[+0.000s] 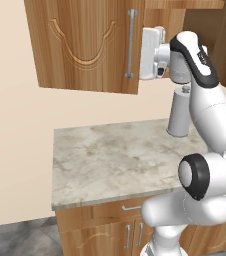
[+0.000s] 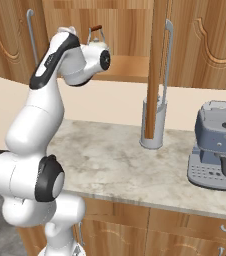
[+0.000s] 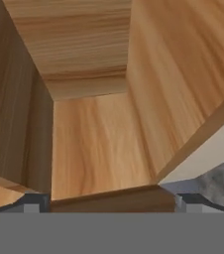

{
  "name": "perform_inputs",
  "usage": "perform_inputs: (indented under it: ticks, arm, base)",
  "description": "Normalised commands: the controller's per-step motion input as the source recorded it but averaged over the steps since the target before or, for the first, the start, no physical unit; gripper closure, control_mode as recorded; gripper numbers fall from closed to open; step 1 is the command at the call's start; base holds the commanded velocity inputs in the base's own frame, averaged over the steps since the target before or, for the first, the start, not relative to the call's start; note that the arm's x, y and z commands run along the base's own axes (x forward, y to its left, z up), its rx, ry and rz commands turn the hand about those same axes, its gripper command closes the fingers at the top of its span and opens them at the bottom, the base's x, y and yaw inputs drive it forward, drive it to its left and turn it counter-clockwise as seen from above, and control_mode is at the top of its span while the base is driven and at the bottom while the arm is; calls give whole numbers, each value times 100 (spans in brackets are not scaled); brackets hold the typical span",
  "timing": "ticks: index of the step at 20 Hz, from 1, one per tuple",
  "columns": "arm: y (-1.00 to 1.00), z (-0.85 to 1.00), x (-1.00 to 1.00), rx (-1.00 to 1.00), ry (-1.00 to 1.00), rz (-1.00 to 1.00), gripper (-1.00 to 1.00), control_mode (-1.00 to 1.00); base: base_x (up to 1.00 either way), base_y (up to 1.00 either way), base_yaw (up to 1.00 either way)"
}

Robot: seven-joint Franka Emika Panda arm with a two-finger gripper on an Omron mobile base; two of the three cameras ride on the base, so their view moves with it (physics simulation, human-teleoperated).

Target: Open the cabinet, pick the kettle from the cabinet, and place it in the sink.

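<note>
The white arm with dark joints (image 1: 205, 170) rises from the base in front of the lower wooden base cabinets (image 1: 110, 227) with short silver handles and bends up over the marble-like grey-beige counter (image 1: 115, 155). On that counter, toward its back edge, stands a tall grey cylindrical canister (image 1: 179, 115) with a knob on top; seen from the right base camera it sits partly behind the edge of an open door. Further right on the counter is a blue-grey espresso machine (image 2: 217, 147).

Above, the wooden wall cabinet (image 1: 85, 45) with carved curved panel lines has 1 door partly open, its long vertical silver bar handle (image 1: 130, 44) just left of the hand. The other door (image 2: 157, 65) stands swung out, seen edge-on. The gripper (image 3: 113, 201) is raised to the cabinet's opening; its 2 dark finger tips (image 3: 32, 203) stand wide apart at the shelf's front edge with nothing between them. The hand camera looks into a bare wooden interior.

Deepest in, the small rounded cream-white kettle (image 2: 97, 42) with thin upright handle rests on the cabinet shelf, just behind the robot's wrist in the right base view.
</note>
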Motion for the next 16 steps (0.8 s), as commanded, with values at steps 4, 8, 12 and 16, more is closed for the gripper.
perform_inputs:
  ticks: [4, 8, 12, 16]
  arm:
    - [17, 1, 0, 6, 0, 20, -100, -100]
    - [19, 5, -12, 5, 0, 20, -100, -100]
    - [17, 8, -19, 2, 0, 19, -100, -100]
    - [18, 8, -26, 0, 0, 13, -100, -100]
  base:
    - [0, 0, 0]
    - [0, 0, 0]
    - [0, 0, 0]
    - [0, 0, 0]
